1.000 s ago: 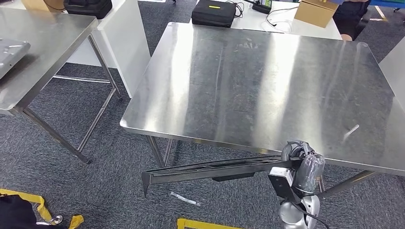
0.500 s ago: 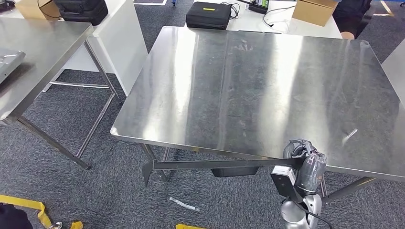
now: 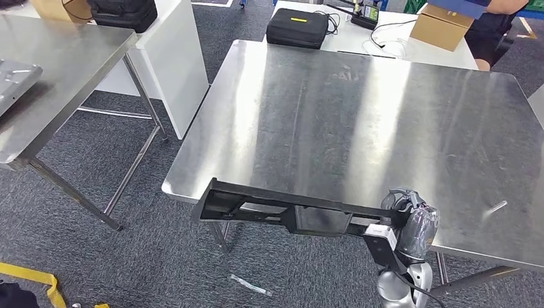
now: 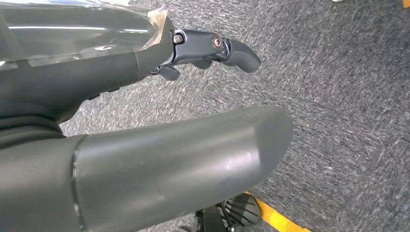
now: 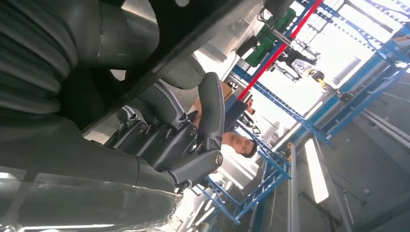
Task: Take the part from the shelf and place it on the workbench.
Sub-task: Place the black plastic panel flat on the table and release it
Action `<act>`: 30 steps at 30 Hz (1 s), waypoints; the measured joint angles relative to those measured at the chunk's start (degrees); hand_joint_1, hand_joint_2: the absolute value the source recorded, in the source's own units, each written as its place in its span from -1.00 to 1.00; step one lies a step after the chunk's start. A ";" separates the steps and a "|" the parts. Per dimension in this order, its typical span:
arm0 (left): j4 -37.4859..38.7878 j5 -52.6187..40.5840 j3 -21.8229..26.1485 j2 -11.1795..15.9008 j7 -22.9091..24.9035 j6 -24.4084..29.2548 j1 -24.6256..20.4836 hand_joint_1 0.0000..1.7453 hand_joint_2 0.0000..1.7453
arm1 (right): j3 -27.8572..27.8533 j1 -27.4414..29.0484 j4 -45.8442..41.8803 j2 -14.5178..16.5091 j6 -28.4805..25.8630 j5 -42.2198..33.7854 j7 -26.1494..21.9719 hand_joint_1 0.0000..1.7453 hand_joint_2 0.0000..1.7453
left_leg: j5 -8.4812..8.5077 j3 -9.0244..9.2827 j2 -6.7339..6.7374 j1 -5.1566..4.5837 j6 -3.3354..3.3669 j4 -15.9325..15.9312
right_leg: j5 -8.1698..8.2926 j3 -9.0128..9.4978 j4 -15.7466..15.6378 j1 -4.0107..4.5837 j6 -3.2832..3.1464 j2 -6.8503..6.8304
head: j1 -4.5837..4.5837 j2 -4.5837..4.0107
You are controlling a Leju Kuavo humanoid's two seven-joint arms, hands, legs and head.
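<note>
A long black frame-like part (image 3: 282,208) juts out to the left from my right hand (image 3: 410,221), which grips its right end. The part lies low across the near edge of the steel workbench (image 3: 359,115), its left end (image 3: 208,202) at the bench's near left corner. I cannot tell whether it touches the top. In the right wrist view the dark fingers (image 5: 179,130) curl around the black part (image 5: 193,34). My left hand (image 4: 212,48) hangs over grey carpet with nothing in it, fingers stretched out.
A second steel table (image 3: 58,70) stands at the left with a grey tray (image 3: 16,74) on it. Behind the bench, a white table carries a black case (image 3: 298,29) and a cardboard box (image 3: 446,25). A person (image 3: 494,25) is at the far right. A small metal scrap (image 3: 495,208) lies on the bench.
The part has risen from below the bench's edge to across its near edge, its left end swinging up. The head camera has shifted too.
</note>
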 joint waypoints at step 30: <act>0.01 0.22 -0.25 -0.49 -1.27 -1.45 -0.14 -1.00 -1.00 | -0.16 -4.37 1.81 -0.85 0.01 -2.71 -2.98 1.00 1.00 | 3.57 -6.75 -0.19 0.02 0.05 2.38 | -4.27 1.60 2.80 0.48 -0.77 0.59 | -0.38 0.00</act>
